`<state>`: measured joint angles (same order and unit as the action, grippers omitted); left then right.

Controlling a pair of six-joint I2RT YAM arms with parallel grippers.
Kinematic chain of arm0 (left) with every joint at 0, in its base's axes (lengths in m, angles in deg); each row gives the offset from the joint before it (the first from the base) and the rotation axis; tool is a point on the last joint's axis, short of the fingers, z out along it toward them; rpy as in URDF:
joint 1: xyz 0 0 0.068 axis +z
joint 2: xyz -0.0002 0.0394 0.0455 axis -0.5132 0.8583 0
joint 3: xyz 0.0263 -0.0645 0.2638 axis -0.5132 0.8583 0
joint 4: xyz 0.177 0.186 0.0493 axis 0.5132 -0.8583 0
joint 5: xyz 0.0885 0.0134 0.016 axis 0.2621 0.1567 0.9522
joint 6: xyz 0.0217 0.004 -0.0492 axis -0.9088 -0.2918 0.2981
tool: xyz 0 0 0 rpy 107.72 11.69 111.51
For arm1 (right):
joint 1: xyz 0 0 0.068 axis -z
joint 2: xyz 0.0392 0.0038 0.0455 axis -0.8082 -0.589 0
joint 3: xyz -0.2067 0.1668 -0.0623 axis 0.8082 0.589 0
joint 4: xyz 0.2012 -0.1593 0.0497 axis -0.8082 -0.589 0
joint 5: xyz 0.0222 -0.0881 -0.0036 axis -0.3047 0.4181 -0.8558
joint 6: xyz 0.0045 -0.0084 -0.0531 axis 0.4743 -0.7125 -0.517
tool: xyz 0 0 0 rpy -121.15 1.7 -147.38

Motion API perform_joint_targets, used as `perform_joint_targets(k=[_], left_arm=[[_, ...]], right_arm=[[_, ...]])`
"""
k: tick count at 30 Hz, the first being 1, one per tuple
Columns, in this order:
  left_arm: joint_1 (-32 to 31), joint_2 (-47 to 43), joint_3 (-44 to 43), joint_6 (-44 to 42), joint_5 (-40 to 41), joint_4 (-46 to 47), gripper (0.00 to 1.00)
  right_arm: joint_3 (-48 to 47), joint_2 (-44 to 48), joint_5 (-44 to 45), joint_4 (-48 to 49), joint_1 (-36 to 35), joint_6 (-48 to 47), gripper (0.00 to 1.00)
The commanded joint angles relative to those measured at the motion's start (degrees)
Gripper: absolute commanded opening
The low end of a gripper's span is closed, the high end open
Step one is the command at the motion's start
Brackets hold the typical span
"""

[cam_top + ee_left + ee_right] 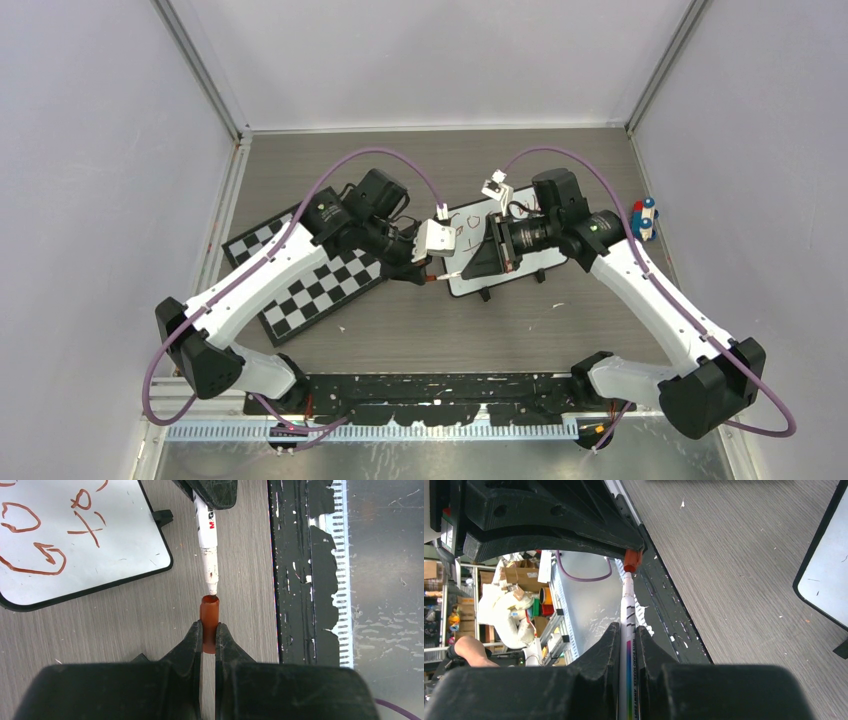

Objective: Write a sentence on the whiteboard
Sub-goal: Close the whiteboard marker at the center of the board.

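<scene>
From where I stand I count two robot arms, the left arm [262, 272] and the right arm [650, 290], and each one ends in one gripper, so two: the left gripper [209, 630] and the right gripper [628, 630]. There are two purple cables [365, 155], one for each arm. On the table I count one whiteboard [120, 555] with two black feet [485, 296], one checkerboard [320, 285] — and one small red, white and blue thing [646, 218]; held above it, one marker and one red-brown cap.

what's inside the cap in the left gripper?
The marker tip sits at the mouth of the cap; deeper inside is hidden by its wall and the left gripper.
</scene>
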<state>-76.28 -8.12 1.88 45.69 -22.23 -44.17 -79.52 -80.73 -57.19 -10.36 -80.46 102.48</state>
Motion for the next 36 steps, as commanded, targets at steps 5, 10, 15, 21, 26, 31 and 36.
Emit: perform_joint_targets(k=[5,10,15,21,26,31,36], left_arm=[[-1.09,0.7,-3.35,1.57,-1.64,0.11,0.0],[-1.17,1.45,-4.38,5.18,-1.97,1.71,0.0],[-1.17,3.37,-4.81,13.72,-1.98,5.44,0.0],[-1.38,6.09,-8.13,18.57,-2.8,6.92,0.0],[-2.0,7.67,-10.79,20.67,-6.37,8.76,0.0],[-3.68,9.67,-14.43,20.28,-7.71,9.65,0.0],[-6.92,10.97,-17.26,17.56,-5.12,9.06,0.0]], right_arm=[[-2.83,-0.69,1.19,1.75,-0.62,-0.59,0.0],[-2.85,-1.22,2.54,1.76,-1.08,-1.22,0.0],[-3.14,-1.95,5.79,1.73,-1.48,-1.84,0.0],[-2.76,-2.8,7.82,2.26,-2.05,-1.53,0.0],[-2.07,-3.73,8.25,2.81,-2.93,-1.24,0.0],[-1.61,-4.52,7.53,3.01,-3.41,-0.78,0.0],[-1.15,-5.27,5.49,3.68,-3.82,0.47,0.0]])
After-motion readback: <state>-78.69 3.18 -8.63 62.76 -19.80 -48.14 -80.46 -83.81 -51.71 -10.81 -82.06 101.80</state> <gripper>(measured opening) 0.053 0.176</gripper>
